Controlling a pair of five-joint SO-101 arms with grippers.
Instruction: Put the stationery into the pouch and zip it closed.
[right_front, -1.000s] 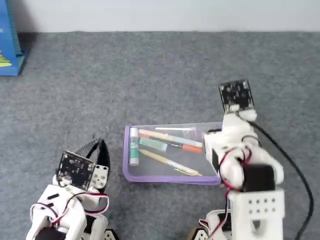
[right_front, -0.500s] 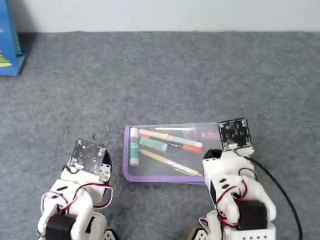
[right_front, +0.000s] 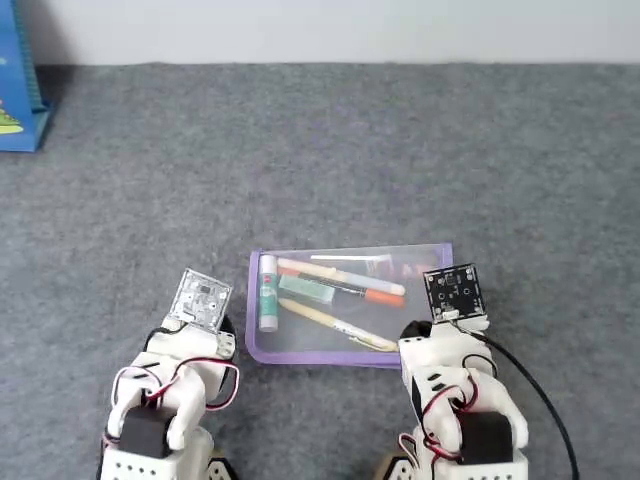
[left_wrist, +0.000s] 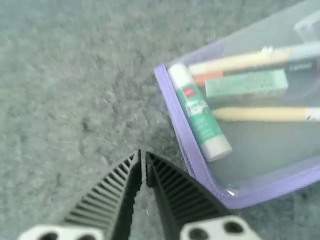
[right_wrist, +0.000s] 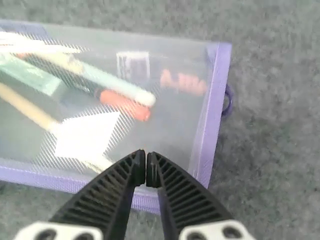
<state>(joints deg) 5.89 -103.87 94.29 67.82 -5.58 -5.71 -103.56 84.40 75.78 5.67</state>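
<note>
Lying flat in the lower middle of the high view, the clear pouch (right_front: 310, 358) with purple edging has its long axis running left to right on the grey table (right_front: 320, 150). Inside I count one glue stick (right_front: 267, 292) standing crosswise at the left end, one green eraser (right_front: 306, 289), one cream pen (right_front: 340, 277) with a pale blue end, one black pen with orange ends, and one yellow pencil (right_front: 335, 323). The pens and pencil slant down toward the right. The left arm (right_front: 180, 370) sits at the lower left and the right arm (right_front: 450, 385) at the lower right, each near one lower corner of the pouch. A blue box (right_front: 18, 80) stands at the upper left edge.

From the left wrist, the left pincer (left_wrist: 142, 157) has its tips pressed together with nothing between them, over bare table just beside the pouch's purple corner. The glue stick carries a green and white label with a small red mark, its print too blurred to read. The eraser and pencil lie lengthwise beyond it.

From the right wrist, the right pincer (right_wrist: 145, 157) is likewise pressed together, its tips over the pouch's long purple edge; whether they touch it I cannot tell. Orange print on the pouch is unreadable. A small purple loop (right_wrist: 227, 100) sticks out from the short edge.
</note>
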